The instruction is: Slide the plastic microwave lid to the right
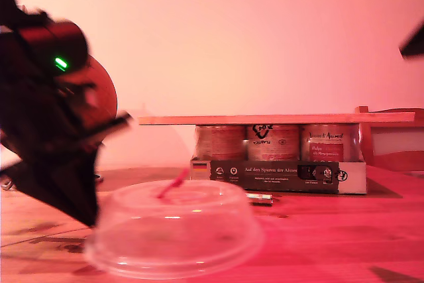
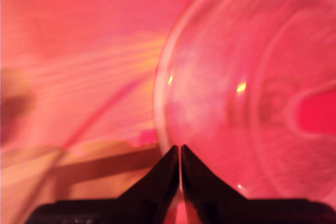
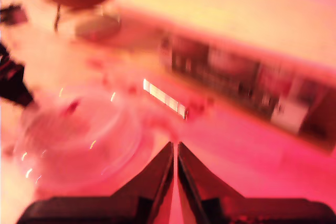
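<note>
The plastic microwave lid [image 1: 175, 226] is a clear low dome with a slanted red tab handle [image 1: 172, 183], resting on the wooden table near the front. It fills much of the first wrist view [image 2: 247, 93], its tab [image 2: 315, 111] off to one side. My first gripper [image 2: 180, 150] is shut, its tips right at the lid's rim; blur hides whether they touch. In the exterior view this arm [image 1: 59, 137] stands at the left, beside the lid. My second gripper [image 3: 175, 148] is shut and holds nothing, hovering apart from the lid [image 3: 79, 140].
A carton of cans [image 1: 278, 164] stands behind the lid under a wooden board [image 1: 278, 119]. A globe [image 1: 103, 97] sits behind the first arm. A small shiny object [image 1: 258, 197] lies before the carton. A wooden chair's back is at the exterior view's right.
</note>
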